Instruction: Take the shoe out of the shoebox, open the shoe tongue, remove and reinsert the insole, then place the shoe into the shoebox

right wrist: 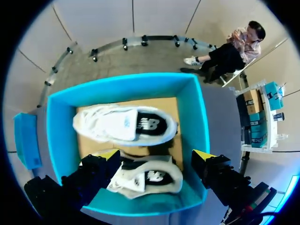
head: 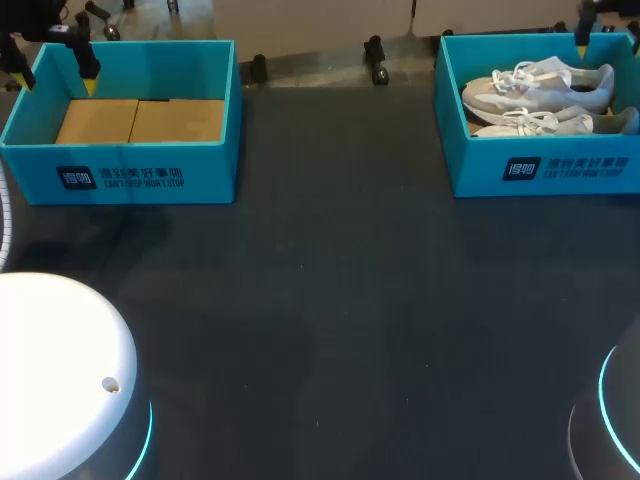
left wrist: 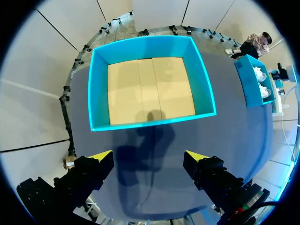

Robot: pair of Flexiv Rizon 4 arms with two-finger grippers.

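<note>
A dark table (head: 330,300) carries two teal boxes. The right gripper (right wrist: 154,157) hangs spread wide with nothing in it, over the shoebox (right wrist: 197,117). Directly under it lies the near shoe (right wrist: 145,180), partly hidden by one finger; just ahead lies the far shoe (right wrist: 124,125). Both lie lengthwise along the line from finger to finger, toes toward my left. They are pale grey-white sneakers with white laces and dark insoles. The left gripper (left wrist: 147,157) is also wide apart and holds nothing; ahead of it sits a box (left wrist: 150,47) with a cardboard floor.
</note>
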